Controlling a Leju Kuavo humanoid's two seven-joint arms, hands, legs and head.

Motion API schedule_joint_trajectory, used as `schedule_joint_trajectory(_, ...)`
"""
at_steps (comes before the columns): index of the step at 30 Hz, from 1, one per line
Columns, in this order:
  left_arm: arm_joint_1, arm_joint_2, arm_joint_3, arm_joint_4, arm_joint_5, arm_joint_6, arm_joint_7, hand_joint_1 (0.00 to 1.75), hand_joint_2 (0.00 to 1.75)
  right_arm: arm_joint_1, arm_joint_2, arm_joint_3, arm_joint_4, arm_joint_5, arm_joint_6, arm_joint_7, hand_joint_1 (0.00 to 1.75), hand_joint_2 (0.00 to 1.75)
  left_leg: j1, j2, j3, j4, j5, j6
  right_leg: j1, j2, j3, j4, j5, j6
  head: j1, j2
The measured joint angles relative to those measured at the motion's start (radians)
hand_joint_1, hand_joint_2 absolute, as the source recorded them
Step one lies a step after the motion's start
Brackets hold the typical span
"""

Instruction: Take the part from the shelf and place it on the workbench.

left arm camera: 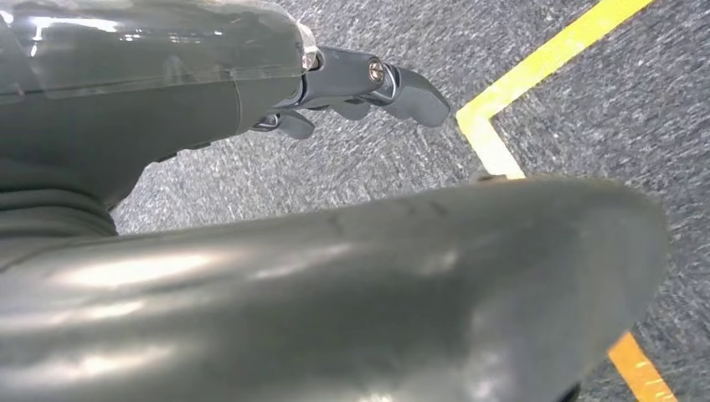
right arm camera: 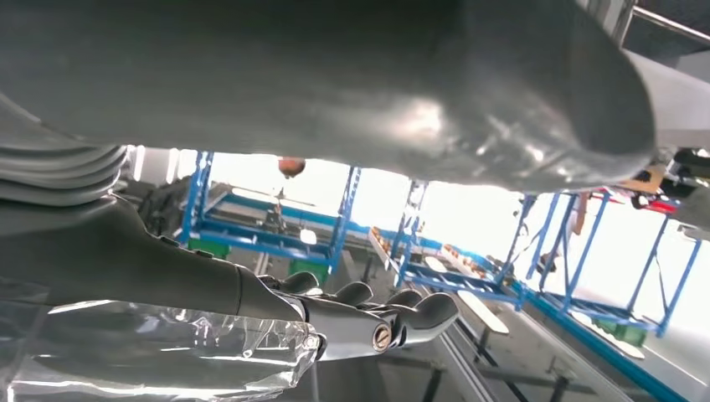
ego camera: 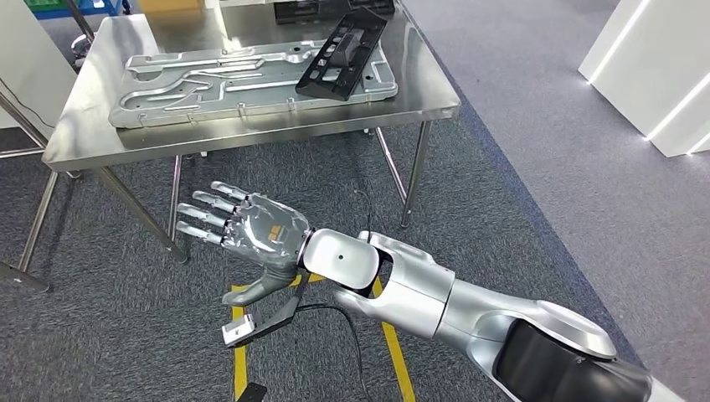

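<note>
From where I stand, the job looks all but finished. Starting at the left, the long silver plate lies flat across the steel workbench, and at about two o'clock on it the black part rests tilted, its lower end on the plate and well clear of any hand. Below the bench, at roughly seven o'clock from the part, the right hand hangs over the grey carpet with fingers spread wide, holding nothing. The left hand points at the floor by a yellow line; its fingers are held open, empty as far as I can see. Only pulling back seems left.
</note>
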Motion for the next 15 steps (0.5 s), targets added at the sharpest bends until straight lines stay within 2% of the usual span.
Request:
schedule_joint_trajectory(4,0.0,0.001,0.0,0.0,0.002,0.001,0.001,0.0,0.0,0.026,-0.004,-0.018,0.03,-0.004,-0.021,0.0,0.0,0.0,0.001,0.0,-0.003,-0.01,0.019,-0.005,0.001,0.0,-0.01,0.001,0.011,-0.006,0.0,0.0)
schedule_joint_trajectory(8,0.001,0.001,0.0,0.0,0.011,0.004,-0.003,0.0,0.0,0.072,-0.009,-0.064,0.062,-0.027,-0.053,-0.002,0.0,0.0,0.001,-0.001,-0.004,-0.014,0.024,-0.009,0.001,0.0,-0.012,0.002,0.013,-0.009,0.0,0.0)
schedule_joint_trajectory(15,0.004,0.002,0.001,0.0,0.037,0.021,-0.01,0.0,0.0,0.224,-0.017,-0.252,0.251,-0.155,-0.223,-0.092,0.0,0.0,0.001,-0.003,-0.005,-0.014,0.025,-0.01,0.001,-0.002,-0.013,0.002,0.013,-0.009,0.0,0.0)
